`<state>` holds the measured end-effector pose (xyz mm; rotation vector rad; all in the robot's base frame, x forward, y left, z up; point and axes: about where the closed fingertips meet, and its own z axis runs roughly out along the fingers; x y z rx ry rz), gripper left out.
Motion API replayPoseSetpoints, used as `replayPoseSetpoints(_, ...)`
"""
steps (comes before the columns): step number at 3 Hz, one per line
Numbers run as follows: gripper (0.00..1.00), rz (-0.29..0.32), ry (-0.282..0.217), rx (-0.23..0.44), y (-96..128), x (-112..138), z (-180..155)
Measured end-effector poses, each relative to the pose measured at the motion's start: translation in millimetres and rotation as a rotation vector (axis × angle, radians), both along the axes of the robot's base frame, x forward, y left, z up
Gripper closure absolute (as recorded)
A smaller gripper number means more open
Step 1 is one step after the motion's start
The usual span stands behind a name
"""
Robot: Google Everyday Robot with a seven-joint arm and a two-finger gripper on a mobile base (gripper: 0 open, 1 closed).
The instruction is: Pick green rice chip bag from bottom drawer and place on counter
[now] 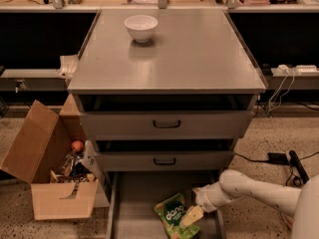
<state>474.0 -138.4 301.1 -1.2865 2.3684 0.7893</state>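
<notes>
Right of the cardboard box (37, 148) on the floor, the green chip bag (172, 214) lay flat in the pulled-out bottom drawer (137, 203), with the pincer (192, 216) low at its right edge; it was open, not closed on the bag. The step in hand looked like the lowering to the bag, and the next move would call for a sure hold, then a lift out past the upper drawers (167, 124) to the worktop (194, 54).

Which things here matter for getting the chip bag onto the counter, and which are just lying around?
Job: green rice chip bag, bottom drawer, counter, gripper low in the drawer at the bag's right edge.
Lying about: white bowl on the counter, cardboard box of clutter on the floor.
</notes>
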Motion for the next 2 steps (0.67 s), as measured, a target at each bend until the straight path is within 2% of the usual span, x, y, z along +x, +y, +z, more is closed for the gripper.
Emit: replayPoseSetpoints(2, 0.0, 0.006, -0.013, -0.066, 19.1, 6.5, -48.7)
